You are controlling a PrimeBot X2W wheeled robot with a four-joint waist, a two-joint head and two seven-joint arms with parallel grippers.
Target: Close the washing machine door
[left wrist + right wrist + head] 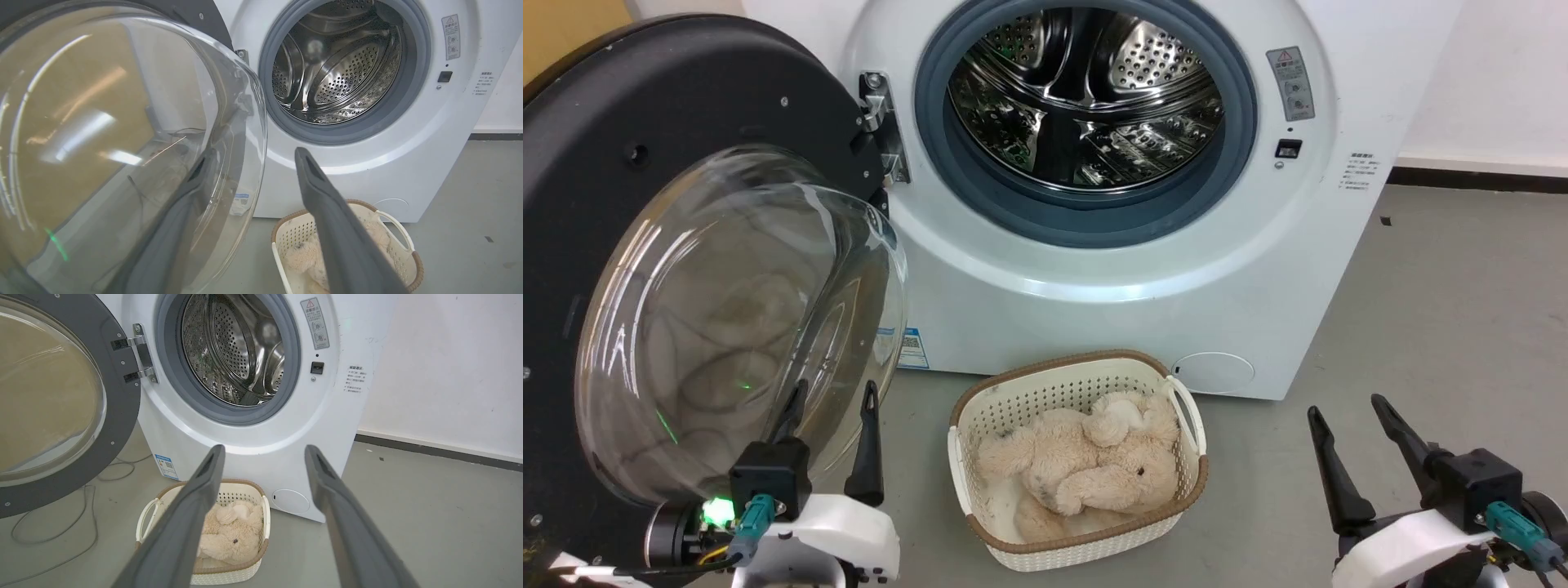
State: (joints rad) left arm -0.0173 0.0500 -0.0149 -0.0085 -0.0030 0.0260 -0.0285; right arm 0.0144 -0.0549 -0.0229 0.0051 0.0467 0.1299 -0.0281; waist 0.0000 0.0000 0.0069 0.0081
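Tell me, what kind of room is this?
Probably a laundry room or corner: there's a big white washing machine with its round door open, and a basket holding a plush toy on the grey floor.

Wide open at view left: washing machine door point(122, 416), hinged to washing machine point(327, 416). On floor in front: basket point(229, 575) holding plush toy point(229, 535). Foreground: right gripper point(264, 451), fingers spread, empty.
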